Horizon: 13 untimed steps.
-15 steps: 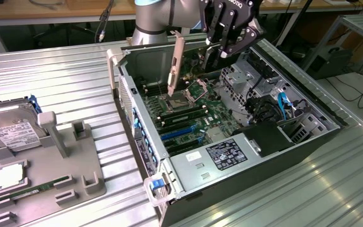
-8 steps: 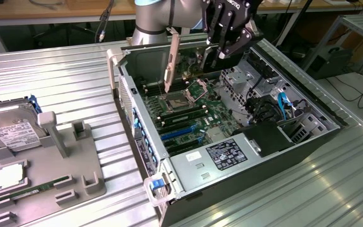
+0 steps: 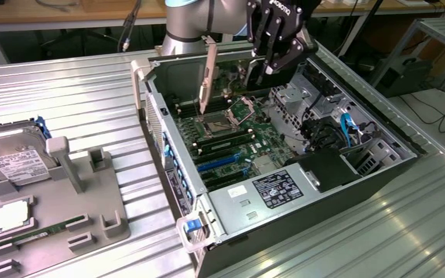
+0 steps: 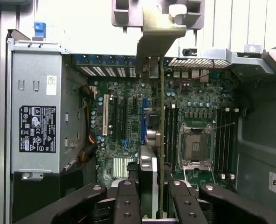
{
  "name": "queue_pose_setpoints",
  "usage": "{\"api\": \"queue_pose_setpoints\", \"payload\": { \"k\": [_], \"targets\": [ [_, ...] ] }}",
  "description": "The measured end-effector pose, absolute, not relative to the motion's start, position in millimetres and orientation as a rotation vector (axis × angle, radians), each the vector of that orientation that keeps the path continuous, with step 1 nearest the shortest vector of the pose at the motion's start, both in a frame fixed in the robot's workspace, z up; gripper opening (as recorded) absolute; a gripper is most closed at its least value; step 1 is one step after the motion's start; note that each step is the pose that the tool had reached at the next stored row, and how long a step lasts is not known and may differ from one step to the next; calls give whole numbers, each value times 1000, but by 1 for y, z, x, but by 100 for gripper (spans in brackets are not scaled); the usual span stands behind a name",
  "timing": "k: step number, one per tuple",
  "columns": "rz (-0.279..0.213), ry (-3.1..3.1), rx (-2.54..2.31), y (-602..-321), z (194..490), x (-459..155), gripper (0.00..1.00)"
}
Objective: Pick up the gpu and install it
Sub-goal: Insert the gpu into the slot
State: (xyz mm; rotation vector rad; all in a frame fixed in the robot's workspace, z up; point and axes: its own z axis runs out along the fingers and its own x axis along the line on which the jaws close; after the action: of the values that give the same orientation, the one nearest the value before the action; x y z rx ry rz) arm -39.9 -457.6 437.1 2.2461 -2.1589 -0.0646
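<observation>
Gripper [image 4: 154, 198]: the fingers [image 4: 127, 198] are closed on the gpu [image 4: 161, 121], one pad to each flat face, pinching the end of the card nearest the wrist. Grip appears square, and the card shows no visible tilt between the pads.

Orientation of the gpu: it is held on edge, so the wrist view shows only its thin greenish edge. The long axis runs straight away from the fingers to the silvery end bracket [image 4: 160, 35] at the far end. In the exterior view the bracket lies towards that view's left of the gripper, on the side of the case's rear wall [image 3: 151, 104]. The bracket's upper part stands above the rim of that wall. Judged from this, the card is still carried clear of the board and is not seated.

Beneath the card is the motherboard [image 4: 128, 140]. The card's edge line runs parallel to the slots, between the blue slot [image 4: 145, 114] and the memory slots [image 4: 171, 130]. It sits just beside the blue slot rather than over it. Alignment along the slots looks good, but sideways registration is unconfirmed because the height above the board cannot be read. The open CPU socket [image 4: 194, 145] lies further to that side.

Appearance: a thin, flat card, with one component face partly in view.

Well apart, outside the case, the parts holder [image 3: 91, 197] carries a hard drive [image 3: 14, 162] and a memory stick [image 3: 53, 227].
</observation>
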Motion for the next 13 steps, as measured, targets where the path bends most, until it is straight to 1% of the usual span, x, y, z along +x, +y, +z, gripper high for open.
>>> {"api": "queue_pose_setpoints", "payload": {
  "k": [13],
  "targets": [
    [-24,-2182,2260,-454,430,-40,28]
  ]
}}
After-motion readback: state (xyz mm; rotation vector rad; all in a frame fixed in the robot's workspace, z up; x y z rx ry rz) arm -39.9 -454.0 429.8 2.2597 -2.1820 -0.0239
